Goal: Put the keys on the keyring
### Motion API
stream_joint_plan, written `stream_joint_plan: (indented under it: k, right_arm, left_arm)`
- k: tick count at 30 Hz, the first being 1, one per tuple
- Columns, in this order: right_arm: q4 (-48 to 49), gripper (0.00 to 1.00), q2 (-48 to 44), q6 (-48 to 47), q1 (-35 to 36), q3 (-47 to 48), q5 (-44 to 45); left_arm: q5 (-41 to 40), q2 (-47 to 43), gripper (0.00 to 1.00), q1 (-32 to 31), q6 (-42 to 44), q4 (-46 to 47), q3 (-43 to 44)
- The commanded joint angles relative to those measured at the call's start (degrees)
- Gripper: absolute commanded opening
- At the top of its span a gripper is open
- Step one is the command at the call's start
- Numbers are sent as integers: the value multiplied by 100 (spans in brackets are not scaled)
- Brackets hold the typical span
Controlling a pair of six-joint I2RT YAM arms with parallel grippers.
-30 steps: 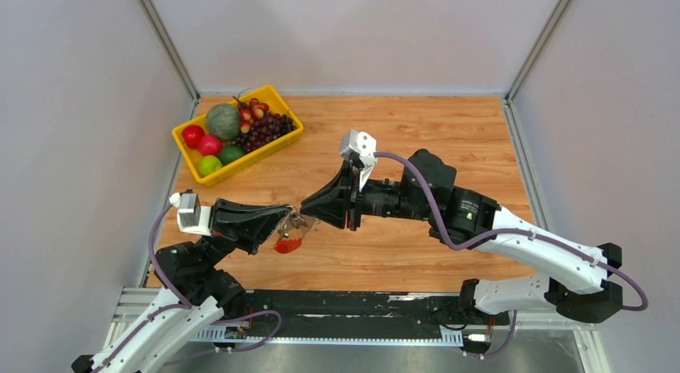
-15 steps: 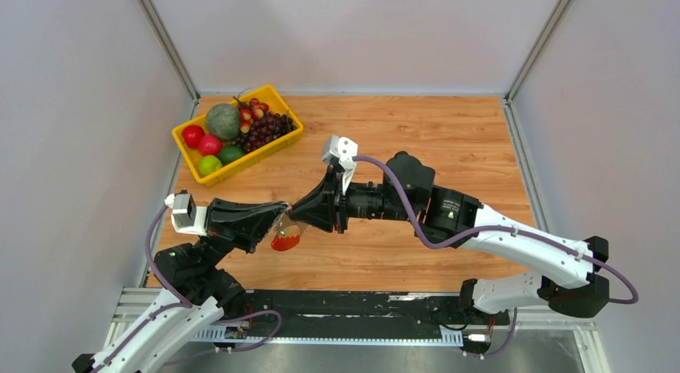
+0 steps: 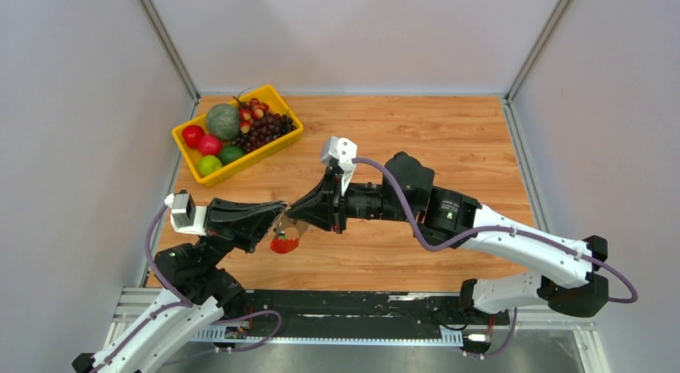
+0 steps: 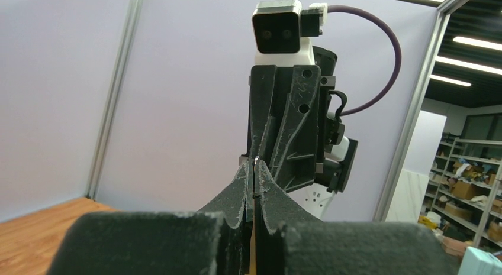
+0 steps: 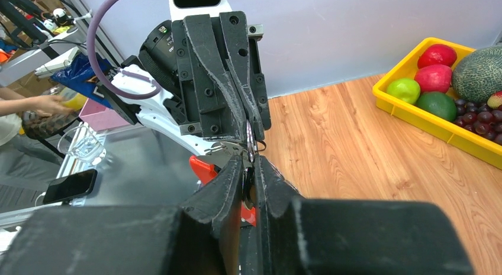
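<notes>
1. Both arms meet in the air over the near-left part of the wooden table (image 3: 465,140). Their fingertips face each other and almost touch.
2. Left gripper (image 3: 279,219): we see its fingers pressed tight together, pinching the keyring (image 3: 286,229). The bunch hangs off its tip, clear of the table.
3. A red tag (image 3: 285,245) dangles below the keyring. In the right wrist view, a silver ring loop (image 5: 250,140) sits where the two sets of fingertips meet.
4. Right gripper (image 3: 297,214): only a narrow slit shows between its fingers. They are still closing around the keyring. We cannot tell whether the key has entered the ring loop.
5. A yellow tray (image 3: 258,155) of fruit stands at the far left, well apart from both grippers.
</notes>
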Motion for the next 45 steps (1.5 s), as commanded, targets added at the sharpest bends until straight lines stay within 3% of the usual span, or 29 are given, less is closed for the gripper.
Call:
stream_joint_plan:
  k: [1,11,19,26,30,37,45]
  right_arm:
    - [341,14,70,-114,60,155,14]
    - [425,0,189,-237,70,164,119]
    - [454,0,224,-370,94,164,79]
    - [319,0,-95,-436,94,-39,103]
    - [153,0,-305,-470,93,-130,151]
    - [-164,0,-692,-493,94,-348,325]
    - [-673,0,-858,-371,96,-343,266]
  left_arm:
    - [-30,49,0,-16,-118,296,15]
    - [-104,-18,0,-16,-302,375,-168]
    - [-177,-14,0,-16,-375,301,-333]
    - [14,-119,3,-16,-232,-593,-66]
    - [185,-145,12,-16,-171,-952,63]
    - [389,-183,43,-16,62,-1889,373]
    - [555,-379,60,-16,512,-2934,775]
